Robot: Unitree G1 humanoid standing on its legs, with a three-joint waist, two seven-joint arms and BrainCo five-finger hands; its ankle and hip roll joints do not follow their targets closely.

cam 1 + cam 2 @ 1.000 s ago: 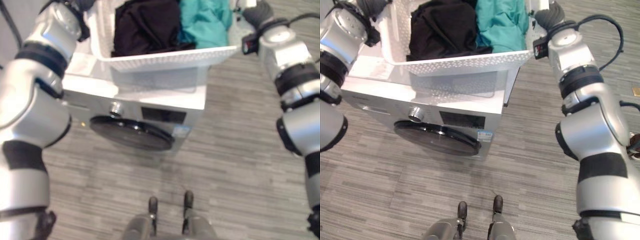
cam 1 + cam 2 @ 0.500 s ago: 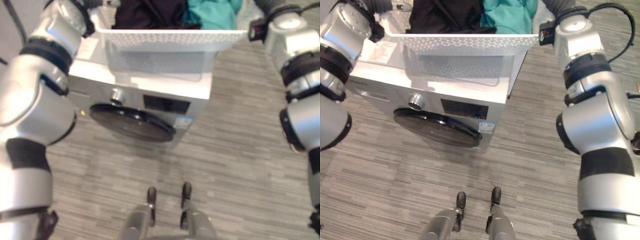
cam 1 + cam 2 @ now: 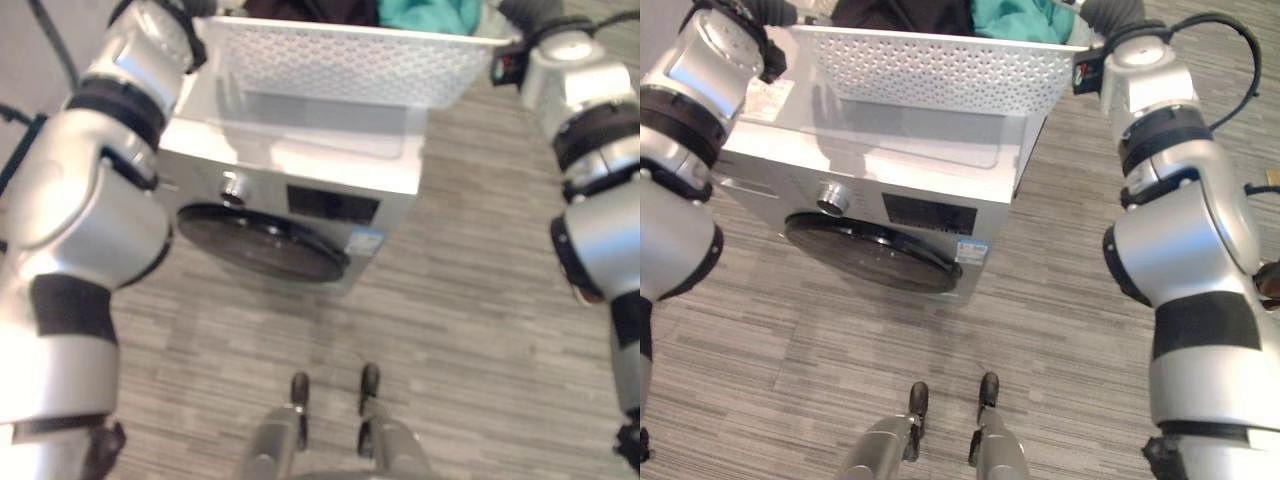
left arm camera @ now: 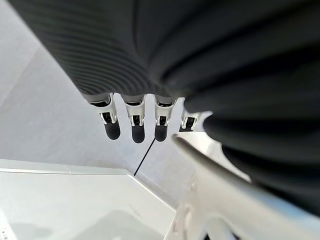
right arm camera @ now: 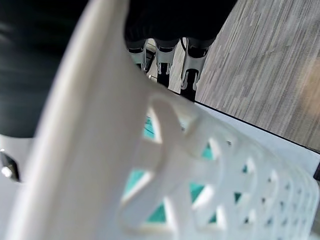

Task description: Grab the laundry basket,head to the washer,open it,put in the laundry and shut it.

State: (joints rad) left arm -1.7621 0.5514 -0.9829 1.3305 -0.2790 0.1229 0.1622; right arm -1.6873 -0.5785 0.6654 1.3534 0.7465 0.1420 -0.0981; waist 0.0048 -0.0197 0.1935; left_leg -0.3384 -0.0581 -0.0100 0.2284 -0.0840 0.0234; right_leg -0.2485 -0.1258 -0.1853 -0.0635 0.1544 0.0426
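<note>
While the white laundry basket (image 3: 940,68) hangs above the washer (image 3: 890,190) top — black and teal laundry (image 3: 1015,18) inside — both hands sit at its ends: left hand (image 4: 132,120) and right hand (image 5: 165,52) open at the rim (door (image 3: 872,255) closed).

Laundry (image 3: 940,14) mostly past the top edge

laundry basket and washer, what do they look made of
Laundry basket: apparently white moulded plastic, matte, with walls pierced by rows of small holes. Washer: probably painted sheet metal, with a smooth silver-grey top that catches light; its round door looks like dark glossy glass or plastic.
</note>
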